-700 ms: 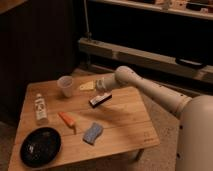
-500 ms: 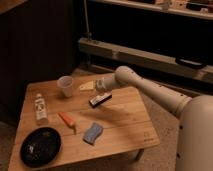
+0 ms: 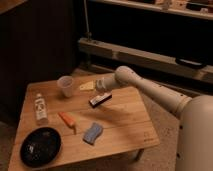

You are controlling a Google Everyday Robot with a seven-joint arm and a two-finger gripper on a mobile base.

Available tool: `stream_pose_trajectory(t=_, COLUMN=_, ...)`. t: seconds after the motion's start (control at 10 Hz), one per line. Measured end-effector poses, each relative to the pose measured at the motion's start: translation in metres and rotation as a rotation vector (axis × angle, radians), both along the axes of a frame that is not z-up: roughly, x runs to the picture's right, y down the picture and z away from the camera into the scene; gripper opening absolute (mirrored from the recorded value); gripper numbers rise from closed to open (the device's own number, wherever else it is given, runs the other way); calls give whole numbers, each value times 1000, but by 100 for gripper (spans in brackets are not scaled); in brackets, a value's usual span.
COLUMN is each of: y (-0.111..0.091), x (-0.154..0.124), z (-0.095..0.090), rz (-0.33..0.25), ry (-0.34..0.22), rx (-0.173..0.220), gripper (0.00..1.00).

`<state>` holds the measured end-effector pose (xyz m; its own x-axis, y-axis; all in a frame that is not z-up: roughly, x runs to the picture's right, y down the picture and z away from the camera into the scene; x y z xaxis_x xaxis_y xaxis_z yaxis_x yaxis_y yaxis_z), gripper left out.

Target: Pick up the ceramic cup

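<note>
One pale plank worktop [image 3: 125, 125] carries one round black dish [image 3: 41, 146], one clear white-labelled bottle [image 3: 40, 107], one ribbed blue sponge [image 3: 92, 132], one flat black bar [image 3: 100, 100], one orange stick [image 3: 67, 120] and one smooth white ceramic cup [image 3: 65, 86], tapered, standing near the far left edge. The yellow-tipped hand [image 3: 86, 86] hovers just right of the cup. I cannot tell how far open it is.

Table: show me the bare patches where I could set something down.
The right side of the table is bare, from the blue sponge to the right edge, in front of the gripper, which hangs near mid-table. Crowded: the left half, with the ceramic cup, bottle, black plate and orange item.
</note>
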<state>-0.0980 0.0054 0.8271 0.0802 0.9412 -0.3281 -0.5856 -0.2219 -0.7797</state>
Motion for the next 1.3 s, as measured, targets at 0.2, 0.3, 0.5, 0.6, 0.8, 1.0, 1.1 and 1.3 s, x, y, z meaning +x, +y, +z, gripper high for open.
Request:
stream_pose_trajectory(t=0.2, y=0, x=0, z=0, rz=0, ry=0, rx=0, gripper=80)
stream_pose_trajectory(t=0.3, y=0, x=0, z=0, rz=0, ry=0, rx=0, gripper=80)
stream_pose_trajectory(t=0.5, y=0, x=0, z=0, rz=0, ry=0, rx=0, gripper=80)
stream_pose_trajectory(t=0.6, y=0, x=0, z=0, rz=-1, ry=1, rx=0, gripper=80)
stream_pose_trajectory(t=0.8, y=-10, x=2, z=1, rz=-17, ry=39, rx=21, gripper=80)
stream_pose_trajectory(t=1.0, y=-41, x=5, z=10, rz=-43, ry=114, rx=49, gripper=80)
stream_pose_trajectory(t=1.1, y=-56, x=11, z=16, rz=-50, ry=141, rx=59, gripper=80)
stream_pose_trajectory(t=1.3, y=-96, x=12, z=26, rz=-70, ry=179, rx=84, gripper=80)
